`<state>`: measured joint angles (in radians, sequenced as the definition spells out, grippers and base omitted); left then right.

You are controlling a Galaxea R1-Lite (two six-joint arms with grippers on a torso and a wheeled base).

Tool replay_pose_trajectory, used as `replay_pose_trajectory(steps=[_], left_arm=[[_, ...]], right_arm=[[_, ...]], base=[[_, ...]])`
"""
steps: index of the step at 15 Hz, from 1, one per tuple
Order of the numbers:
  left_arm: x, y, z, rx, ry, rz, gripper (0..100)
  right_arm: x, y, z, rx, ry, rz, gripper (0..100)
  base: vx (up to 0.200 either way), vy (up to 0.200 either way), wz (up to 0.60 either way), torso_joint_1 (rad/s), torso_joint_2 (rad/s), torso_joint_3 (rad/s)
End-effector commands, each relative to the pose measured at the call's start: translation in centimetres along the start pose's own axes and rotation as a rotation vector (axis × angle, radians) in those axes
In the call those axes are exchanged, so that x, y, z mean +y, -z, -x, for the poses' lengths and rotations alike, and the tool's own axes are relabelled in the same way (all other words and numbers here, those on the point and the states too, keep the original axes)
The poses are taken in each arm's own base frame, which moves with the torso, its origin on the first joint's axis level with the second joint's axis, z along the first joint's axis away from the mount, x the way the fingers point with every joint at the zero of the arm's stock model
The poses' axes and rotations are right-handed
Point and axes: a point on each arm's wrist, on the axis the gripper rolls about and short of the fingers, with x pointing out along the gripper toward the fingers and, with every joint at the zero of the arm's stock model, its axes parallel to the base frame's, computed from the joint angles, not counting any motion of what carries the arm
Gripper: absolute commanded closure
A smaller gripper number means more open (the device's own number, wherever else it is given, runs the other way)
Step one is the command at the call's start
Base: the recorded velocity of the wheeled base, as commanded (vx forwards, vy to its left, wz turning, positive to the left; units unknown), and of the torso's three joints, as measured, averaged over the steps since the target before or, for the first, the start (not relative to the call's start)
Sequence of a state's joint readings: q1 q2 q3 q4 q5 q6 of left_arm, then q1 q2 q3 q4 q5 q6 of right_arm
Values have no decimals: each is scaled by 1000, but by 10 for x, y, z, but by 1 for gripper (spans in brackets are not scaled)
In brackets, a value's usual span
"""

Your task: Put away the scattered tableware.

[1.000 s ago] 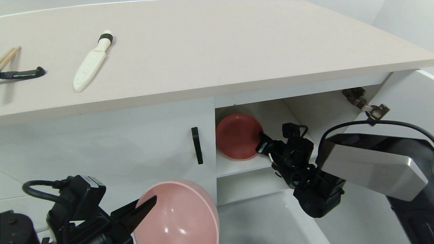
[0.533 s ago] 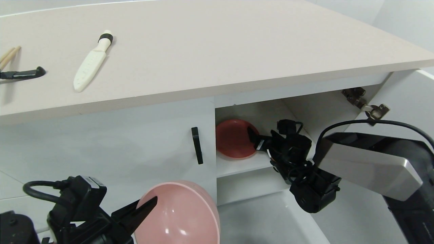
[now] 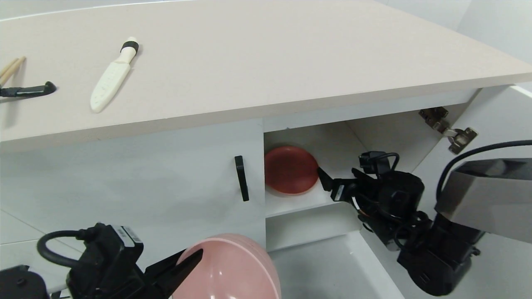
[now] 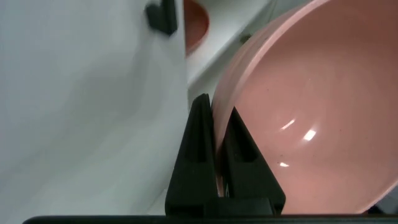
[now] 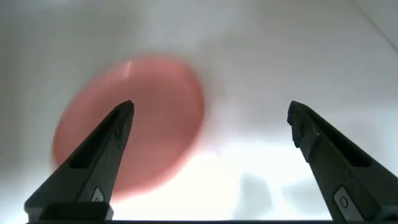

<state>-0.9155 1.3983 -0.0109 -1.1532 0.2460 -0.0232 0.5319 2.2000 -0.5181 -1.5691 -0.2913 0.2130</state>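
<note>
A red plate (image 3: 290, 169) stands tilted up on the shelf (image 3: 328, 195) inside the open cabinet; it also shows as the red plate (image 5: 134, 127) in the right wrist view. My right gripper (image 3: 328, 182) stands open over the shelf, to the plate's right, with nothing between its fingers (image 5: 93, 168). Low at the front, my left gripper (image 3: 183, 265) is shut on the rim of a pink bowl (image 3: 232, 270), and the pink bowl (image 4: 305, 106) is pinched between the fingers (image 4: 202, 155). On the countertop lie a white knife (image 3: 112, 77), chopsticks (image 3: 10, 68) and a black-handled utensil (image 3: 29, 90).
The cabinet's left door with a black handle (image 3: 241, 177) is shut. The right door (image 3: 498, 120) stands open on its hinges (image 3: 447, 126). A lower shelf floor (image 3: 332, 265) lies below. The beige countertop (image 3: 266, 54) overhangs the cabinet.
My right gripper let go of the red plate, which now stands tilted up on the shelf, and drew back to the right. The left arm shifted slightly right with the bowl.
</note>
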Motion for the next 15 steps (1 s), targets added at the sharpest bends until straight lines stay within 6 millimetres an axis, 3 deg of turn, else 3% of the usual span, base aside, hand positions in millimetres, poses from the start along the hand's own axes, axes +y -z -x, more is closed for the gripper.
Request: replay_pose_trajectory(steps=[1,3,6,9,12,15], left_arm=[[-6,0,-14,17,14,-99,100],[-22,3,-39,18,57,-162,100],[-44,16,-82,-53,53,-220,100],[-56,14,-100,-77,43,-244,100],[-66,-5,-127,-174,-16,-248,100],[-68,-2,-134,-167,-23,-270,100]], right_arm=[[2,-27,52,-10,-41,6,0],[-2,-41,74,-34,-48,1,0],[-14,-36,104,27,-38,28,0],[-14,-50,118,-32,-53,38,0],[-18,-54,132,-47,-54,86,0],[-22,-56,143,-54,-54,130,0]], base=[[0,0,0,0,0,0],[0,0,0,0,0,0],[0,0,0,0,0,0],[0,0,0,0,0,0],[0,0,0,0,0,0],[0,0,0,0,0,0]])
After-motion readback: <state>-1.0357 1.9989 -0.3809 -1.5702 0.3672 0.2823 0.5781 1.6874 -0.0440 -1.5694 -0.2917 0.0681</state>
